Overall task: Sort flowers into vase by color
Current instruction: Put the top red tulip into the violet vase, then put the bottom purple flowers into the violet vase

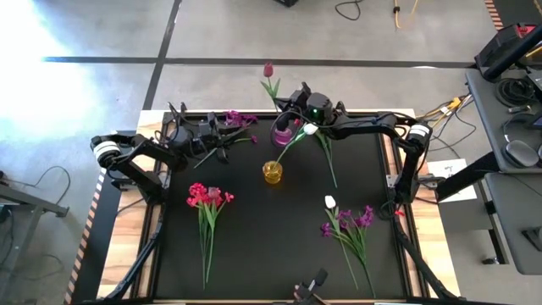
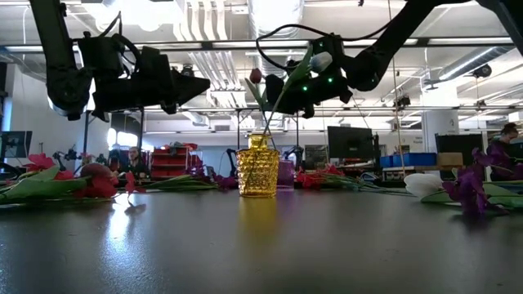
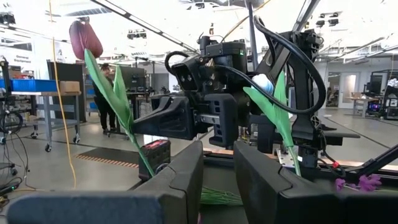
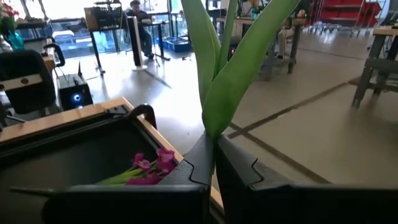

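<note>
My right gripper (image 1: 288, 108) is over the table's far edge, above a purple vase (image 1: 284, 133), shut on a dark red tulip (image 1: 268, 69). The tulip's bloom (image 3: 85, 38) rises beyond the far edge; its lower end is hidden. A white tulip (image 1: 311, 129) stands with its stem in the yellow vase (image 1: 272, 172) and leans toward the far right. My left gripper (image 3: 217, 171) is open and holds nothing. It hangs above the far left of the table, beside purple flowers (image 1: 240, 119) lying there. My right gripper pinches the dark red tulip between its two fingers where the green leaves meet the stem (image 4: 211, 127). The fingers (image 3: 152, 121) come level from the table's right and lie across the stem. The tulip stands tilted, with its bloom well above the fingers.
Red-pink flowers (image 1: 207, 196) lie near left. A purple spray (image 1: 351, 222) and a second white tulip (image 1: 330, 202) lie near right. A loose green stem (image 1: 329, 161) lies right of the yellow vase. Cables and desks stand beyond the right edge.
</note>
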